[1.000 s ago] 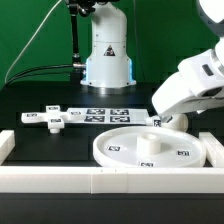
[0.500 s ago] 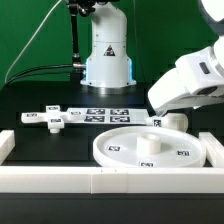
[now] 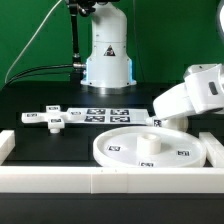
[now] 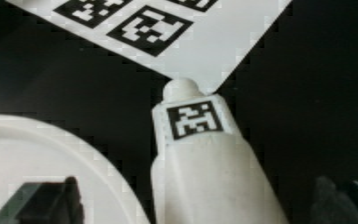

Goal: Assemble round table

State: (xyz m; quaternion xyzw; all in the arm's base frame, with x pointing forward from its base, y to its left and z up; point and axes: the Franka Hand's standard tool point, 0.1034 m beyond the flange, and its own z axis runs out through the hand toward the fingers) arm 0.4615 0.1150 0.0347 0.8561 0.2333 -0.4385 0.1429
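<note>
The large white disc (image 3: 115, 150) lies flat at the front with a raised hub (image 3: 148, 142) at its middle. The cross-shaped piece (image 3: 50, 118) lies at the exterior view's left. The short cylinder leg (image 4: 202, 150) lies on its side on the black table just beyond the disc's rim (image 4: 43, 150), its tag facing up. It shows only partly in the exterior view (image 3: 158, 123), under the hand. My gripper (image 4: 194, 205) is open, and its dark fingers (image 4: 43, 200) stand on either side of the leg with gaps. In the exterior view the gripper (image 3: 166, 118) is low over the table.
The marker board (image 3: 105, 115) lies behind the disc and shows in the wrist view (image 4: 158, 30) just beyond the leg's end. A white frame wall (image 3: 60, 180) runs along the front, with side walls at each end. The robot base (image 3: 107, 55) stands at the back.
The arm's wrist has turned a little, while the gripper has barely moved from its place over the leg. The disc, cross piece and leg have not moved.
</note>
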